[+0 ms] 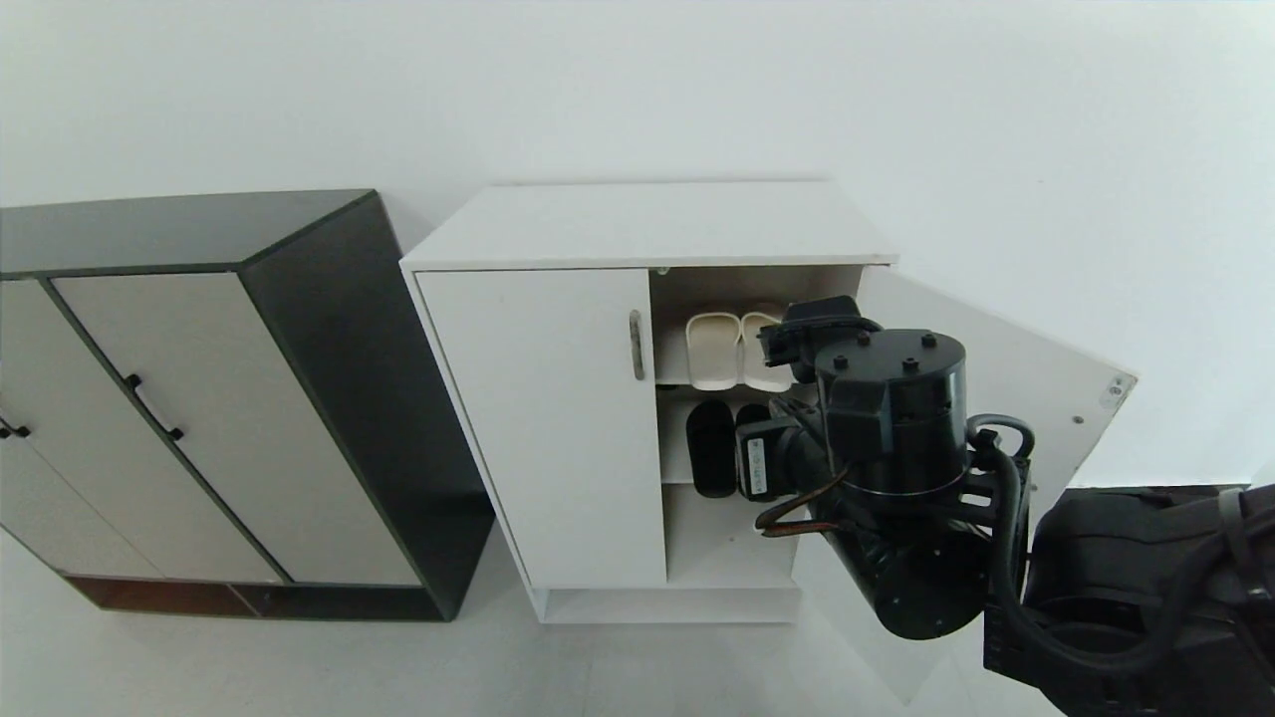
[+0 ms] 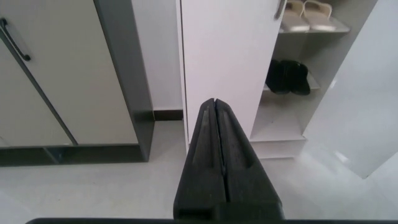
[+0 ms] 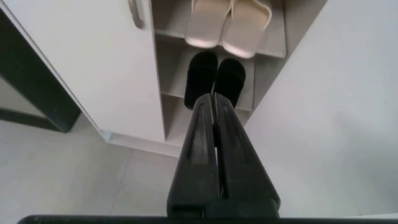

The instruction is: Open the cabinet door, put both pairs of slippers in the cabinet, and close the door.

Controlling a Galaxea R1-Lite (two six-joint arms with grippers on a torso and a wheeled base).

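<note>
We see a pale floor (image 1: pixel 299 667) running up to a plain white wall (image 1: pixel 637 90). Against the wall stand two pieces side by side: a dark cabinet (image 1: pixel 329 398) with light doors on our left, and just beside it the white cabinet (image 1: pixel 647 224).

The white cabinet's left door (image 1: pixel 543 418) is closed, with a metal handle (image 1: pixel 636 345) at its inner edge. Its right door (image 1: pixel 1006 368) is swung wide open. Inside, the cream slippers (image 1: pixel 714 349) lie side by side on the upper shelf (image 3: pixel 273 46). The black slippers (image 1: pixel 709 448) lie side by side on the middle shelf (image 2: pixel 314 84), directly below.

The right claw (image 3: pixel 213 99) has its two fingers pressed flat together with nothing between them. It points into the open compartment, its tip lined up with the black pair; we cannot tell whether it touches them.

The left claw (image 2: pixel 214 102) is likewise closed on itself and grips nothing. It hangs above the floor in front of the closed left door, apart from the cabinet.
</note>
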